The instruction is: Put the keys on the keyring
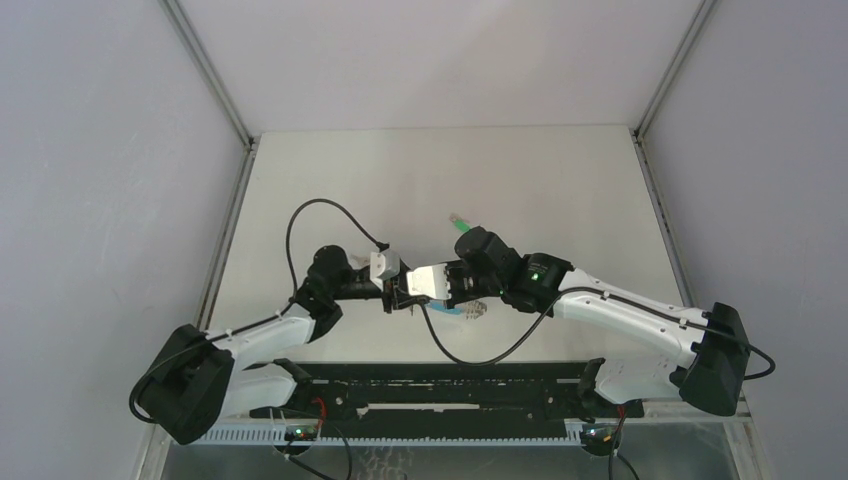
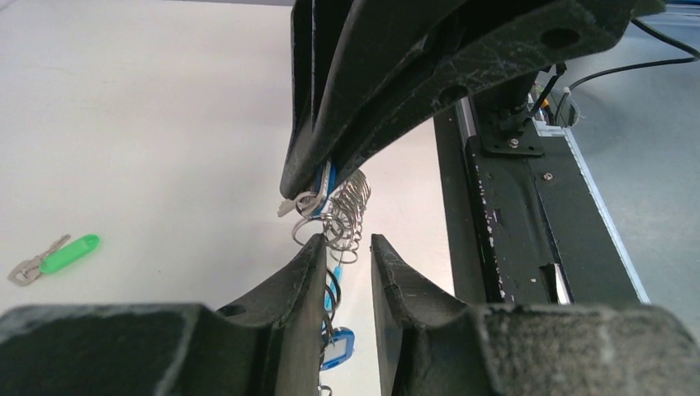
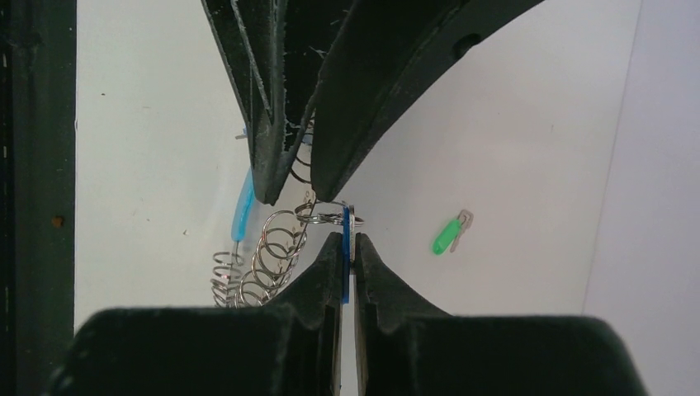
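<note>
My right gripper (image 3: 348,238) is shut on the blue head of a key (image 3: 347,219), held edge-on at the fingertips. The key's small split ring touches the keyring's coil of silver rings (image 3: 276,247). My left gripper (image 2: 347,241) meets it tip to tip, jaws narrowly apart around the keyring (image 2: 347,216). Its wire lies against the left finger, and a blue tag (image 2: 338,346) hangs between the fingers. The turquoise sleeve (image 3: 243,206) hangs beside the coil. In the top view both grippers meet at mid-table (image 1: 400,292). A green-headed key (image 1: 460,226) lies loose on the table behind them.
A black rail (image 1: 430,390) runs along the table's near edge, close on the right in the left wrist view (image 2: 512,223). Grey enclosure walls (image 1: 100,150) bound the white table (image 1: 450,170) on the left, right and back.
</note>
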`<state>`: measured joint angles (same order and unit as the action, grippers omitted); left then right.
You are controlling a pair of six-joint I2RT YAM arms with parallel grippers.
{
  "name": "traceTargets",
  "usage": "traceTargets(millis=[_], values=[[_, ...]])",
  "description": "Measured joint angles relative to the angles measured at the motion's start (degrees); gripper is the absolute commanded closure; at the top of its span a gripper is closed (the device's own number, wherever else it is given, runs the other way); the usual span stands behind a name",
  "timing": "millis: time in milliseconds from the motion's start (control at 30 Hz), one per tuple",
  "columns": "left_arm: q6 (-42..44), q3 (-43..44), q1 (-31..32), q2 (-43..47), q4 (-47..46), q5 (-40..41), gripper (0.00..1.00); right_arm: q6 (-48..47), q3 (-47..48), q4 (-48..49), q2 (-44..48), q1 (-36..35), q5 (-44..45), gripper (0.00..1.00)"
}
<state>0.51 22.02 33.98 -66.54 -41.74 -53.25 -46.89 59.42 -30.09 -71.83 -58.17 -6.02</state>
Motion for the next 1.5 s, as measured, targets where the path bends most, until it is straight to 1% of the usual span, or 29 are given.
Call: traceTargets(millis=[300, 400, 533, 633, 800, 933, 1167, 1500], values=[[0.0, -0.7, 0.8, 1.5, 2.4, 2.1, 0.69, -0.3, 0.0, 0.0, 0.0, -0.2, 0.5, 1.00], [0.3, -1.0, 0.9, 2.6, 3.8, 3.5, 0.67, -0.3, 0.0, -0.1, 0.0, -0.5, 0.6, 1.00], [3.2, -1.4, 1.0, 6.6, 8.4, 6.7, 0.64, -0.3, 0.0, -0.2, -0.2, -0.8, 0.8, 1.00], [5.4, -1.4, 1.0, 9.0, 9.8, 9.7, 0.64, -0.3, 0.0, -0.5, -0.8, -1.2, 1.4, 1.00], [7.7, -1.4, 1.0, 9.0, 11.5, 12.0, 0.63, -0.3, 0.0, -1.0, -2.0, -2.4, 2.6, 1.00], [9.0, -1.4, 1.0, 6.5, 12.4, 11.7, 0.63, -0.3, 0.0, -1.0, -2.8, -3.2, 3.4, 1.00], [9.0, -1.1, 1.0, 0.4, 15.1, 7.8, 0.63, -0.3, 0.0, -1.7, -4.0, -3.8, 5.4, 1.00], [6.7, -1.1, 2.5, 0.2, 15.8, 5.9, 0.64, -0.3, 0.0, -1.4, -4.5, -4.0, 7.7, 1.00]])
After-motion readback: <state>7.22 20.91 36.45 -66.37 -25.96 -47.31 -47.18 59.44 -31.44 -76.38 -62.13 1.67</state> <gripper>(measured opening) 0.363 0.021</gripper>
